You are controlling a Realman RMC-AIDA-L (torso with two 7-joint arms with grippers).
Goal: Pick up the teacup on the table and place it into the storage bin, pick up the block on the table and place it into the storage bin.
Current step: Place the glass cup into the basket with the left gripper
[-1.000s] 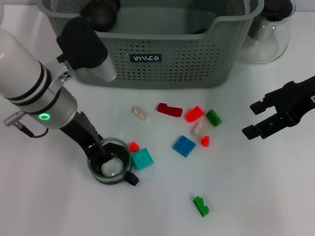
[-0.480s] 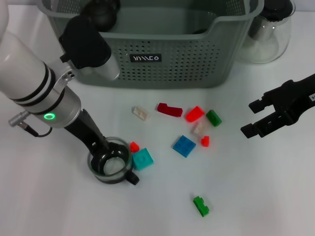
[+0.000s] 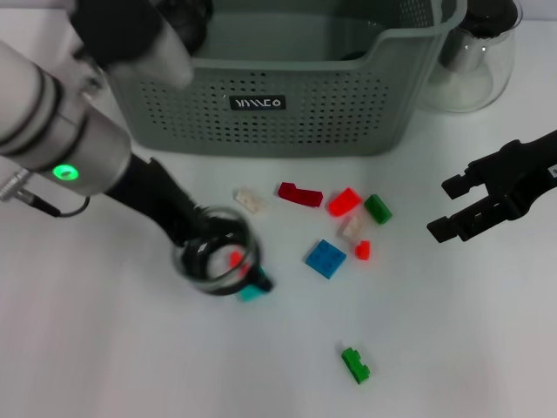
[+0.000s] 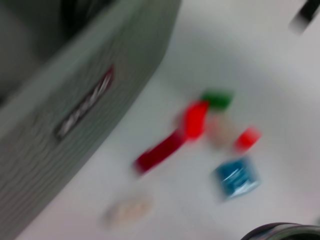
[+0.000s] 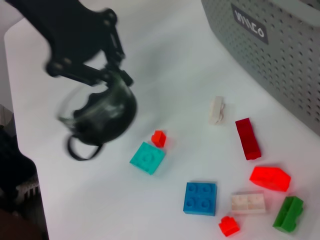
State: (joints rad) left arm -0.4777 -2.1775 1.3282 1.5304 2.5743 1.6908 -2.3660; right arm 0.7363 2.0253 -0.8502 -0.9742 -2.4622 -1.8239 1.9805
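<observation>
Left gripper (image 3: 202, 237) clamped on round glass teacup (image 3: 218, 259); right gripper (image 3: 452, 209) apart, beside perforated storage bin (image 3: 348, 113)

The storage bin (image 3: 287, 104) bears a small black label (image 3: 257, 103) with white letters; they cannot be read clearly.

Bright, even light falls on the white table (image 3: 104, 348), and shadows are faint and soft. The left wrist view is heavily motion-blurred, smearing the bin (image 4: 75, 95) and blocks. In the head view the cup (image 3: 218, 254) is streaked; the right wrist view is mostly sharp.
</observation>
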